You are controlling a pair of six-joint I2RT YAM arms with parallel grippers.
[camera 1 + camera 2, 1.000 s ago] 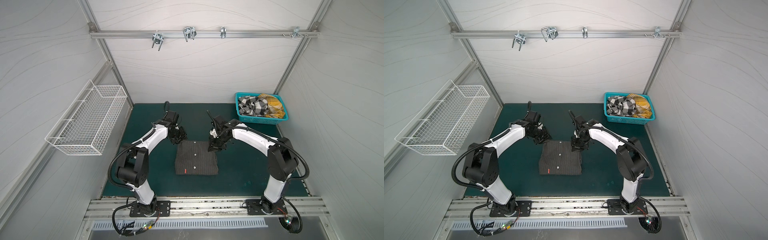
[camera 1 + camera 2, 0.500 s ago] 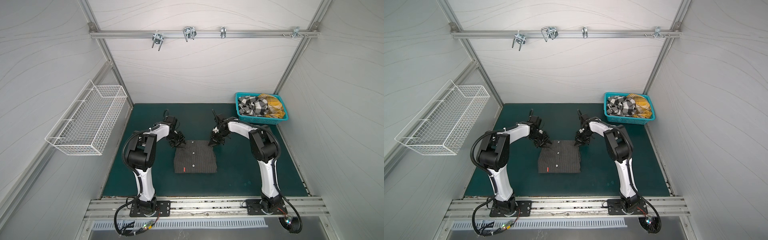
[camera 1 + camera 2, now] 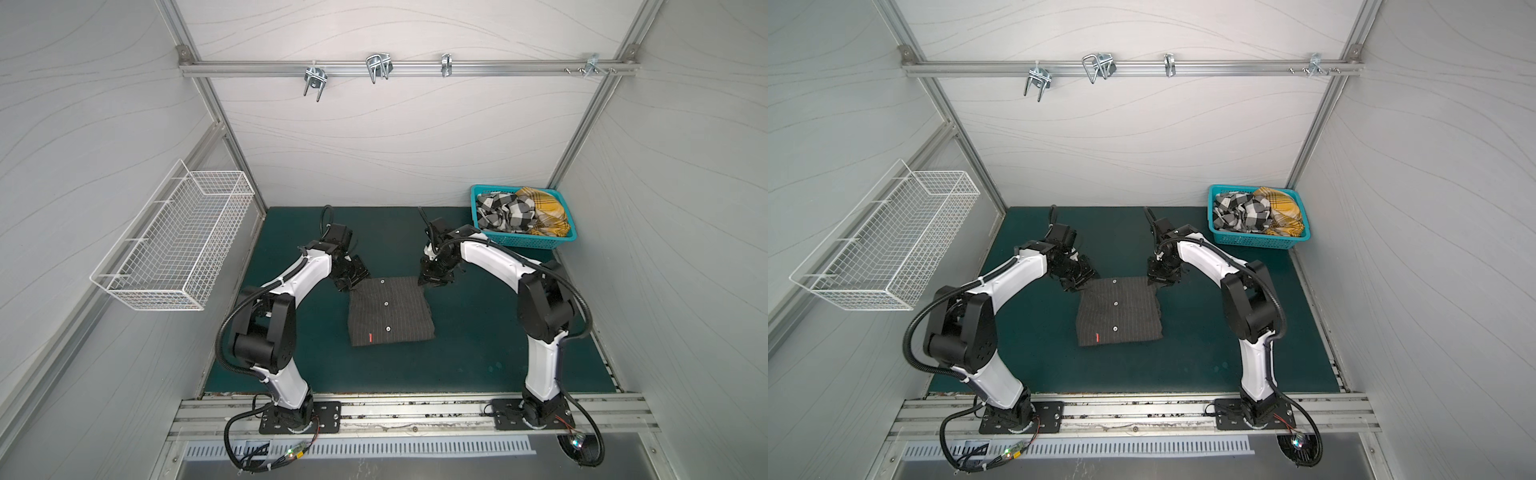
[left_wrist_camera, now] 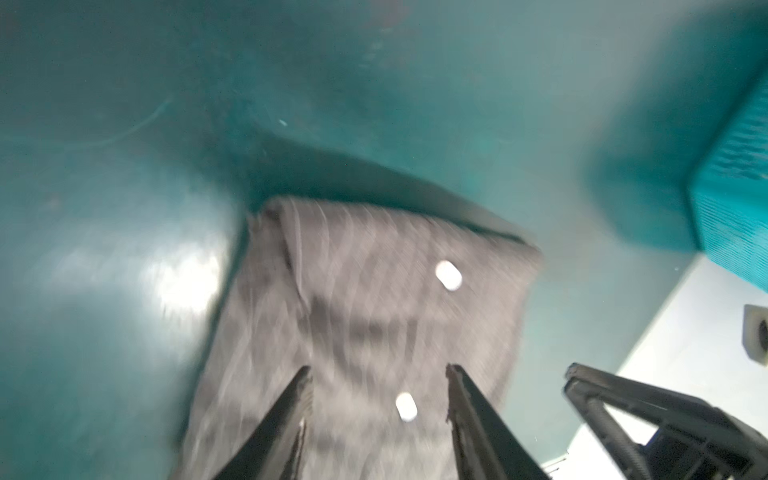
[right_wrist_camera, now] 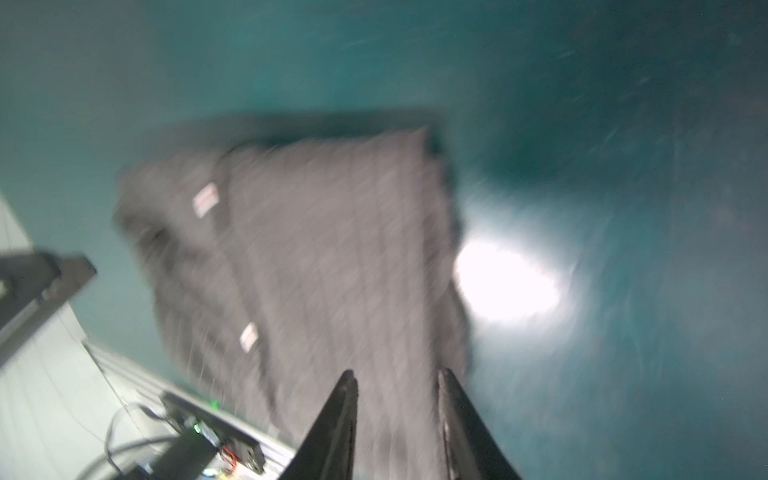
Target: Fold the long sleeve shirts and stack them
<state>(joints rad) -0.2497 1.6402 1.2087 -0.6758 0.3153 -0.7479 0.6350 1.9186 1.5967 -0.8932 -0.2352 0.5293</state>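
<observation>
Left gripper: jaws wide apart, empty. Right gripper: jaws narrower but parted, no cloth seen pinched.

You sit over the far corners of the striped shirt, left arm at far-left, right arm at far-right, equally near. It lies folded flat on the mat, button line running far to near.

Red tag by its near-left corner; no writing readable.

Basket, far-right of it, holds the checked shirt and yellow shirt. Your right arm looks nearer for that reach.
</observation>
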